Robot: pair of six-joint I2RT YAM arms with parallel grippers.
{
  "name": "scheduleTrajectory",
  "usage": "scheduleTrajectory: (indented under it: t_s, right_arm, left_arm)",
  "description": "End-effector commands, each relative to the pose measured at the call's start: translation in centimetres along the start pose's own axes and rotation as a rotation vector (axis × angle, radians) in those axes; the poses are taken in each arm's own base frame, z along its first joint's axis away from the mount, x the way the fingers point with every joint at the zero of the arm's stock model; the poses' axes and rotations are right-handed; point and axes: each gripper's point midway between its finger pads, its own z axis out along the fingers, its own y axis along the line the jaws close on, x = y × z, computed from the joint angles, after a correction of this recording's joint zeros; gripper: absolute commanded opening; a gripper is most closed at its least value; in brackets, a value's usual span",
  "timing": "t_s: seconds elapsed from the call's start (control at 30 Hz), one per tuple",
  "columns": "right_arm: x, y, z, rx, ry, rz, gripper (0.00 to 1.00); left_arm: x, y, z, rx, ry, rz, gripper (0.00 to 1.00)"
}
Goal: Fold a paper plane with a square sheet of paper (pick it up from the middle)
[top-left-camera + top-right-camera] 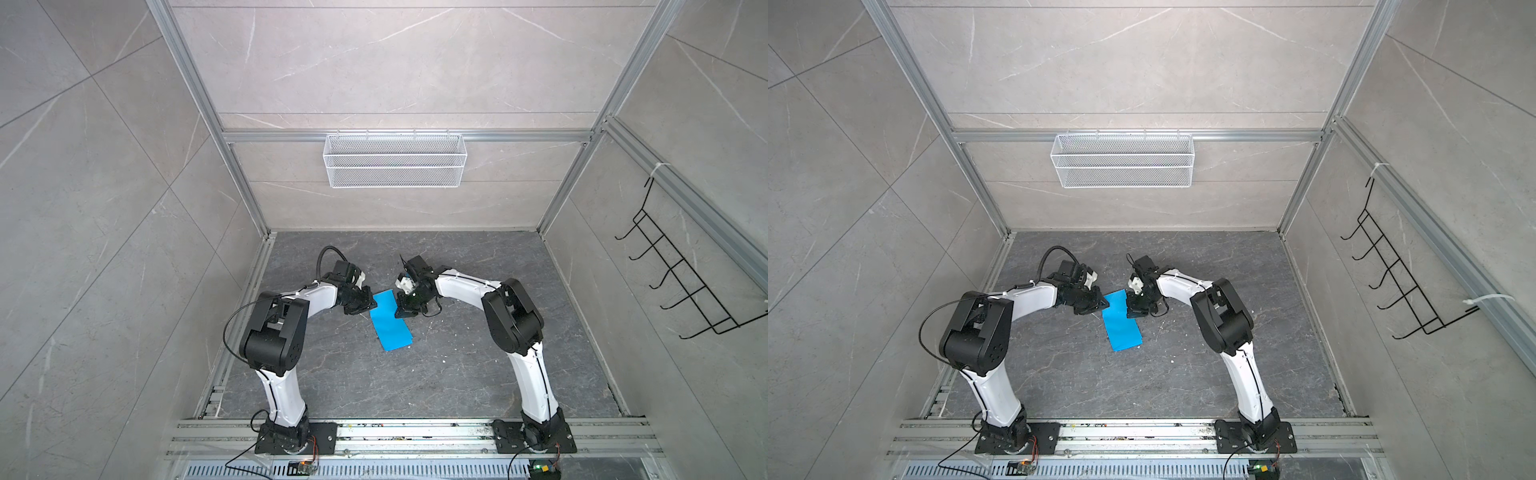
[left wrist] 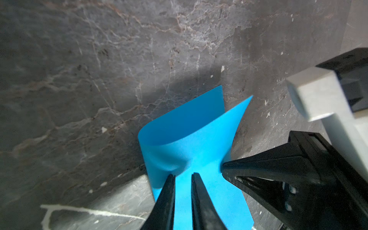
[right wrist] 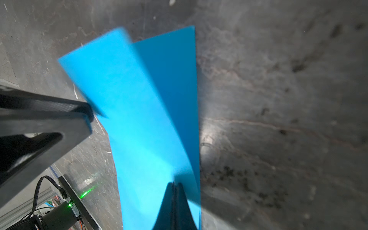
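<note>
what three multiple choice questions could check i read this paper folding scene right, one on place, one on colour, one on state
1. Where is the blue paper?
A) on the black wall hooks
B) on the dark tabletop
C) on the front rail

2. What colour is the wire basket on the back wall?
A) white
B) red
C) black

3. How is the right tool?
A) wide open, clear of the paper
B) shut on the paper's edge
C) shut on a cable

Answers:
1 B: both top views show its near end resting there.
2 A: its mesh is white.
3 B: the right wrist view shows the jaws together on the paper.
</note>
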Motion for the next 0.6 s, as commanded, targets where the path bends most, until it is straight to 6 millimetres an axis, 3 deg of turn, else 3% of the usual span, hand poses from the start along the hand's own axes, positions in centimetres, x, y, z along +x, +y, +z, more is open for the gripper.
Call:
scheduleTrajectory:
  t_s: [0.0, 0.3, 0.57]
  right_arm:
    - [4.6, -6.1, 3.4, 0.202, 0.145, 0.089, 0.04]
    - [4.6, -6.2, 3.2, 0.206, 0.146, 0.091, 0.04]
    - [4.6, -6.2, 3.2, 0.208, 0.147, 0.088, 0.04]
  left_arm:
    - [-1.0, 0.1, 0.2, -0.017, -0.017, 0.004, 0.21]
    - [0.5, 2.7, 0.9, -0.078, 0.040, -0.036, 0.21]
    - [0.3, 5.0, -0.6, -0.098, 0.018, -0.087, 0.21]
